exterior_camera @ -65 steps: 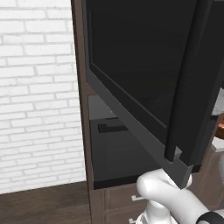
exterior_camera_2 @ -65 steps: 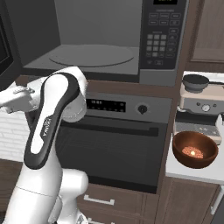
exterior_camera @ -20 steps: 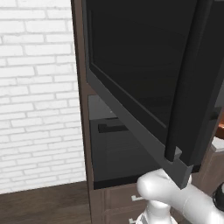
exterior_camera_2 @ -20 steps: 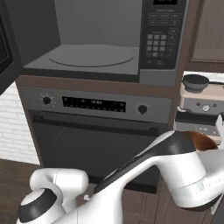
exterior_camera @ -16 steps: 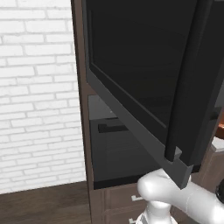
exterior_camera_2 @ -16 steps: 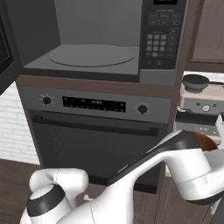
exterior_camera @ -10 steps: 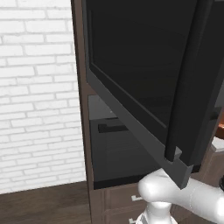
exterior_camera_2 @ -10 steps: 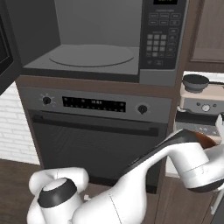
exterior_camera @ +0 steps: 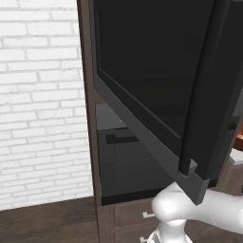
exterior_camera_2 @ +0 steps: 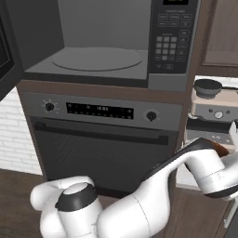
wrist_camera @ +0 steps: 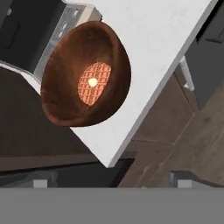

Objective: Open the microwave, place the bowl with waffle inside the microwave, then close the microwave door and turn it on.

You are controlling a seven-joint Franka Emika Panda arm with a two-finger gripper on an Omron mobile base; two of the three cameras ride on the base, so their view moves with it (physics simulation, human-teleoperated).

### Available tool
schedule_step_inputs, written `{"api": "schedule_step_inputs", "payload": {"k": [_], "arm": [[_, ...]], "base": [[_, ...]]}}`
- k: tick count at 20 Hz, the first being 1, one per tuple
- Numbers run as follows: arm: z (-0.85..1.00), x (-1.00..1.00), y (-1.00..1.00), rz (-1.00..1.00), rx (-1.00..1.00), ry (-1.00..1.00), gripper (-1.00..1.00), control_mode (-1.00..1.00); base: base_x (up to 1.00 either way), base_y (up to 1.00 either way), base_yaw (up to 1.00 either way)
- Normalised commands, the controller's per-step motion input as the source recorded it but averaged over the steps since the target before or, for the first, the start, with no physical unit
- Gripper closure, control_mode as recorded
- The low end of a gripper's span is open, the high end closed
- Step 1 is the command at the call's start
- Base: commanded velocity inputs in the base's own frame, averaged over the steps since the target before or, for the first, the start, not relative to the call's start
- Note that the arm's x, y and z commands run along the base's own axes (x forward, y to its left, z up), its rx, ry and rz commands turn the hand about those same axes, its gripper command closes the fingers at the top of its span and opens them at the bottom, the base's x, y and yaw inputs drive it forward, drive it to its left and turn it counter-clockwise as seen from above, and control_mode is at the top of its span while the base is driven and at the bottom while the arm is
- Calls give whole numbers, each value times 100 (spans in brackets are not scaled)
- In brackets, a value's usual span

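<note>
From the left base view, the microwave door (exterior_camera: pixel 161 90) stands swung open toward the room. It is a large dark glass panel in a grey frame, with a dark vertical bar handle (exterior_camera: pixel 209 85) along its free edge. Beside it runs a brown wood cabinet edge (exterior_camera: pixel 88 118), and further left a white brick wall (exterior_camera: pixel 40 104). The white arm (exterior_camera: pixel 199 213) crosses the lower right corner.

From the right base view, the microwave (exterior_camera_2: pixel 107 42) is open, its grey cavity showing a round flat turntable (exterior_camera_2: pixel 96 59). A dark keypad panel (exterior_camera_2: pixel 171 39) sits at the right of the cavity. Below it is the oven (exterior_camera_2: pixel 102 144), with two round knobs, a digital display and a horizontal bar handle. To the right a coffee machine (exterior_camera_2: pixel 211 100) stands on a white worktop (exterior_camera_2: pixel 189 174). The arm reaches low and to the right, in front of that worktop.

From the hand view, the bowl (wrist_camera: pixel 85 76) is deep, round and dark brown. It sits near the corner of the white worktop, beside the coffee machine's metal grille. In its bottom lies a round golden waffle (wrist_camera: pixel 94 83) with a grid pattern and a pale dab at its centre. The claw (wrist_camera: pixel 109 183) hovers above, apart from the bowl, its two fingertips set wide.
</note>
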Motion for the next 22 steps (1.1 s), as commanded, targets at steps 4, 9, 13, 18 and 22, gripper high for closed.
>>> {"api": "schedule_step_inputs", "payload": {"k": [4,9,13,18,22], "arm": [[-23,44,-37,-9,26,6,-100,-100],[-14,41,-26,-10,17,7,-100,-100],[-29,38,-23,-9,10,5,-100,-100],[-41,35,-14,-8,6,2,-100,-100],[-22,34,-5,-6,10,3,-100,-100]], "base": [[0,0,0],[0,0,0],[0,0,0],[0,0,0],[0,0,0]]}}
